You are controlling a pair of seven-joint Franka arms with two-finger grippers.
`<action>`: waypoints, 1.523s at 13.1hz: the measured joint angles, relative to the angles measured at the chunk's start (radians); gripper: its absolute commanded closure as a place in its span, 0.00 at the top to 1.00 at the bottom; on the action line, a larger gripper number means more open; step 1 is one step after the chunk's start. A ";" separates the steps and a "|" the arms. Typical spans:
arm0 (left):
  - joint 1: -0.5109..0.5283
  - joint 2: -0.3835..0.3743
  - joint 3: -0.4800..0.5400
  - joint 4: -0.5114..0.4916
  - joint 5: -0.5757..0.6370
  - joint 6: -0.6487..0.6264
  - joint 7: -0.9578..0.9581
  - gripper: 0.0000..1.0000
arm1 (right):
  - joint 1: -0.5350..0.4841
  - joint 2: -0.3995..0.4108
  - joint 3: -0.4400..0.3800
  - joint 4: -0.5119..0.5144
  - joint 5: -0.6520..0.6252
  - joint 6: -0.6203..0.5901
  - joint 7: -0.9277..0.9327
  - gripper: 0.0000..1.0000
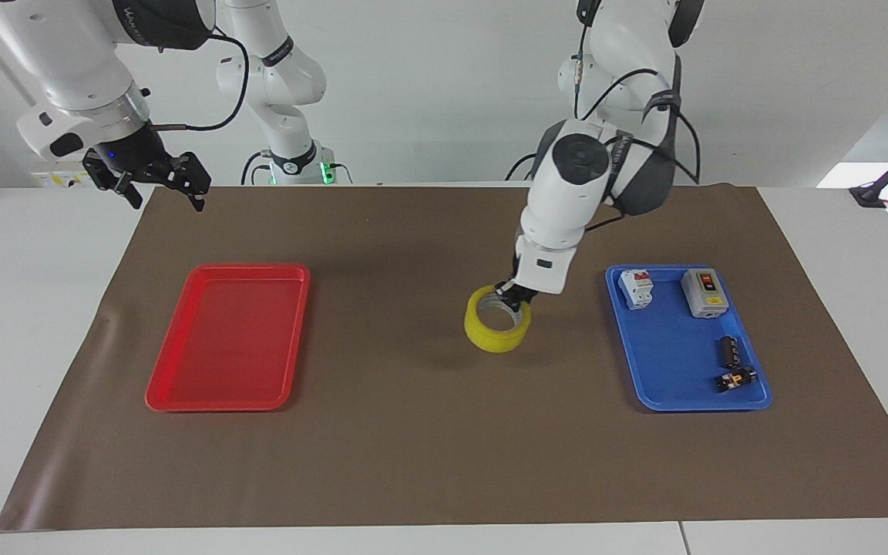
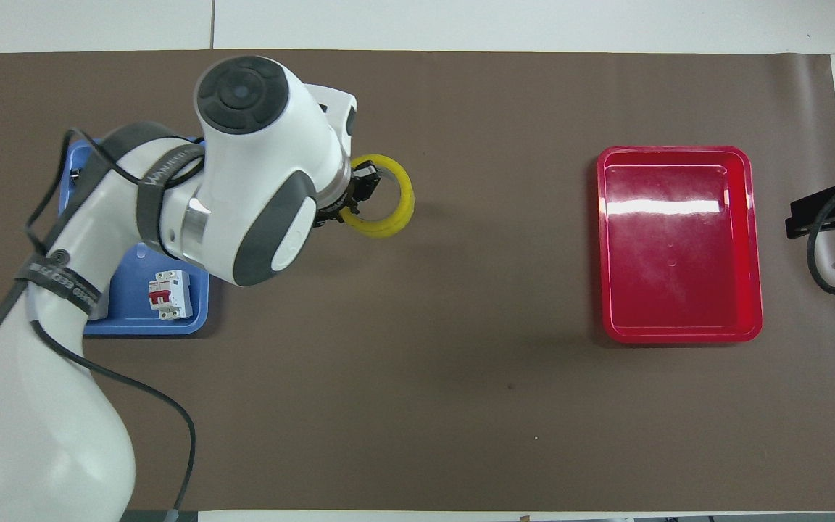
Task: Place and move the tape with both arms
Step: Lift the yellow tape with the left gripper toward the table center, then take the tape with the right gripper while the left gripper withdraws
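The tape (image 1: 497,329) is a yellow roll with a pale core. My left gripper (image 1: 512,297) is shut on its rim and holds it over the middle of the brown mat, between the two trays. I cannot tell whether the roll touches the mat. In the overhead view the tape (image 2: 391,210) shows beside the left gripper (image 2: 359,193), partly under the wrist. My right gripper (image 1: 167,197) is open and empty, up in the air over the mat's edge at the right arm's end; it also shows in the overhead view (image 2: 800,217).
A red tray (image 1: 228,339) lies empty toward the right arm's end. A blue tray (image 1: 667,354) toward the left arm's end holds a white circuit breaker (image 1: 635,287), a grey switch box (image 1: 704,292), a black cylinder (image 1: 729,351) and a small black-orange part (image 1: 735,379).
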State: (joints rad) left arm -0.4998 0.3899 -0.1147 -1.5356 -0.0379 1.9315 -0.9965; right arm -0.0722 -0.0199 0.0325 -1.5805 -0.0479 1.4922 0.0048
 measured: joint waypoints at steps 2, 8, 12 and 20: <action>-0.088 0.074 0.001 -0.003 0.000 0.037 -0.062 0.00 | 0.000 0.000 0.000 0.000 0.000 0.000 0.000 1.00; -0.116 0.151 0.017 -0.001 0.002 0.142 -0.112 0.51 | 0.000 0.001 0.000 -0.003 0.000 0.000 0.000 1.00; -0.114 0.144 0.020 0.021 0.024 0.061 -0.111 1.00 | 0.000 0.001 0.000 -0.005 0.006 -0.001 0.000 1.00; 0.307 -0.182 0.048 0.032 0.049 -0.311 0.465 1.00 | 0.071 0.001 0.003 -0.019 0.026 0.038 -0.056 1.00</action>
State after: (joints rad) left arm -0.1923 0.2075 -0.0663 -1.5032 0.0106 1.6201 -0.5313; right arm -0.0014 -0.0188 0.0359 -1.5993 -0.0218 1.5306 -0.0513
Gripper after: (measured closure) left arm 0.000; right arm 0.000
